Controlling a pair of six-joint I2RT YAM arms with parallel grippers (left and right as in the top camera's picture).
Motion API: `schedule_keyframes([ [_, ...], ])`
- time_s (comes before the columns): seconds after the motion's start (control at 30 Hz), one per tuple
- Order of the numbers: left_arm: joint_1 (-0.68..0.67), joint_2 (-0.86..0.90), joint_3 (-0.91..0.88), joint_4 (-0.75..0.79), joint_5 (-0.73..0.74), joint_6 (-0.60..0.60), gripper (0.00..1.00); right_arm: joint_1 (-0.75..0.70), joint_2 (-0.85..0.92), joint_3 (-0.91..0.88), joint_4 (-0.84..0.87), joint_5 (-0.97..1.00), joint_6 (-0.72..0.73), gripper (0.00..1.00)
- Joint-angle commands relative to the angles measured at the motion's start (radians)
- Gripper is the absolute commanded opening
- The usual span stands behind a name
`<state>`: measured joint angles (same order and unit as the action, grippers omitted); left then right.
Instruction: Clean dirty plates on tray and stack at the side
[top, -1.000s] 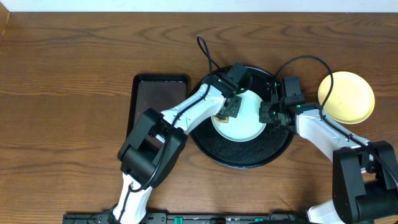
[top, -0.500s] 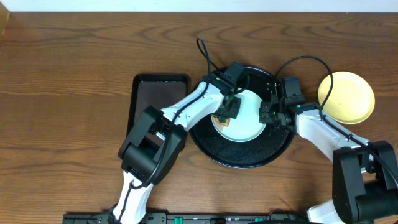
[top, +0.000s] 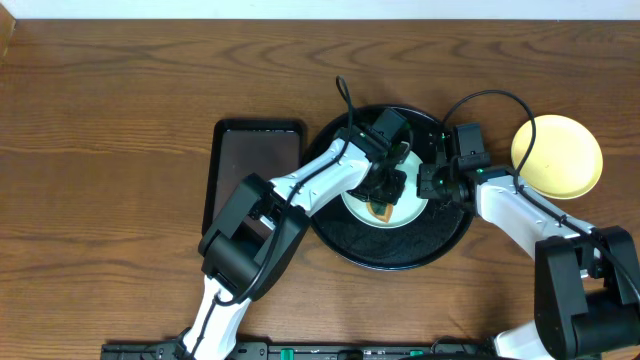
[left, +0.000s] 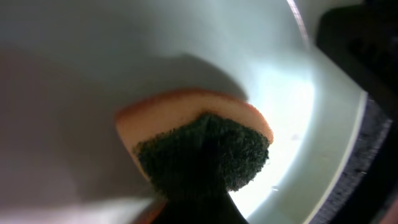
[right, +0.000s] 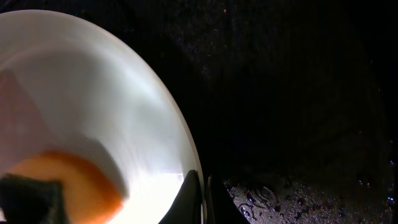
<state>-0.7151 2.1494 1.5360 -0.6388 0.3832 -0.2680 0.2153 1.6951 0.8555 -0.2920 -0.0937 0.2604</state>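
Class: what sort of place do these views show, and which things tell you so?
Probably a robot test bench, not a kitchen: a wooden table, the left gripper pressing a sponge on a pale plate, a black tray beneath.

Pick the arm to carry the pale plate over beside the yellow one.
Probably right. The right gripper pinches the rim of the pale plate, on the side toward the yellow plate; the left gripper holds the sponge.
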Motion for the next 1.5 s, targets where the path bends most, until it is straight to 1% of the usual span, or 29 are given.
schedule_keyframes([
  [0.0, 0.02, 0.01, 0.041, 0.005, 0.074, 0.005, 0.08, -0.008, 0.013, -0.001, 0.003, 0.014, 0.012, 0.01],
  [0.2, 0.122, -0.131, 0.082, 0.016, 0.073, 0.005, 0.08, -0.008, 0.013, -0.001, -0.007, 0.014, 0.012, 0.01],
  [0.33, 0.209, -0.235, 0.082, -0.046, 0.063, 0.005, 0.08, -0.008, 0.013, -0.001, -0.007, 0.014, 0.012, 0.01],
  [0.4, 0.263, -0.278, 0.082, -0.129, -0.018, 0.005, 0.07, -0.008, 0.013, -0.001, -0.007, 0.014, 0.012, 0.01],
  [0.5, 0.325, -0.297, 0.082, -0.247, -0.192, 0.005, 0.08, -0.008, 0.013, -0.001, -0.007, 0.014, 0.012, 0.04],
  [0.57, 0.362, -0.293, 0.075, -0.306, -0.316, 0.005, 0.08, -0.008, 0.013, -0.001, -0.009, 0.014, 0.012, 0.07],
  [0.6, 0.381, -0.291, 0.061, -0.322, -0.379, 0.005, 0.08, -0.008, 0.013, -0.001, -0.01, 0.014, 0.012, 0.11],
  [0.67, 0.414, -0.288, 0.022, -0.322, -0.438, 0.005, 0.08, -0.008, 0.013, -0.001, -0.012, 0.014, 0.012, 0.16],
  [0.77, 0.457, -0.28, -0.045, -0.287, -0.44, 0.005, 0.08, -0.008, 0.013, -0.001, -0.016, 0.014, 0.012, 0.31],
  [0.8, 0.468, -0.278, -0.069, -0.266, -0.44, 0.005, 0.08, -0.008, 0.013, -0.001, -0.017, 0.014, 0.012, 0.33],
  [0.93, 0.5, -0.278, -0.19, -0.137, -0.44, 0.005, 0.08, -0.008, 0.013, -0.001, -0.022, 0.016, 0.012, 0.34],
  [1.07, 0.51, -0.278, -0.262, -0.058, -0.441, 0.005, 0.08, -0.006, 0.021, -0.001, -0.027, 0.035, 0.012, 0.34],
  [1.17, 0.511, -0.278, -0.276, -0.039, -0.441, 0.005, 0.08, -0.004, 0.042, -0.001, -0.028, 0.036, 0.012, 0.32],
  [1.23, 0.511, -0.278, -0.276, -0.034, -0.441, 0.005, 0.08, -0.004, 0.06, -0.001, -0.024, 0.036, 0.012, 0.28],
  [1.3, 0.511, -0.278, -0.277, -0.032, -0.441, 0.005, 0.08, -0.004, 0.076, -0.002, -0.02, 0.033, 0.013, 0.18],
  [1.33, 0.511, -0.278, -0.277, -0.032, -0.441, 0.005, 0.08, -0.004, 0.081, -0.001, -0.018, 0.032, 0.013, 0.1],
  [1.4, 0.511, -0.278, -0.277, -0.032, -0.441, 0.005, 0.09, -0.005, 0.08, 0.001, -0.01, 0.032, 0.012, 0.04],
  [1.43, 0.511, -0.278, -0.277, -0.032, -0.441, 0.005, 0.15, -0.005, 0.073, 0.009, -0.012, 0.032, 0.012, 0.01],
  [1.47, 0.511, -0.278, -0.277, -0.032, -0.441, 0.006, 0.16, -0.005, 0.065, 0.019, -0.019, 0.032, 0.012, 0.01],
])
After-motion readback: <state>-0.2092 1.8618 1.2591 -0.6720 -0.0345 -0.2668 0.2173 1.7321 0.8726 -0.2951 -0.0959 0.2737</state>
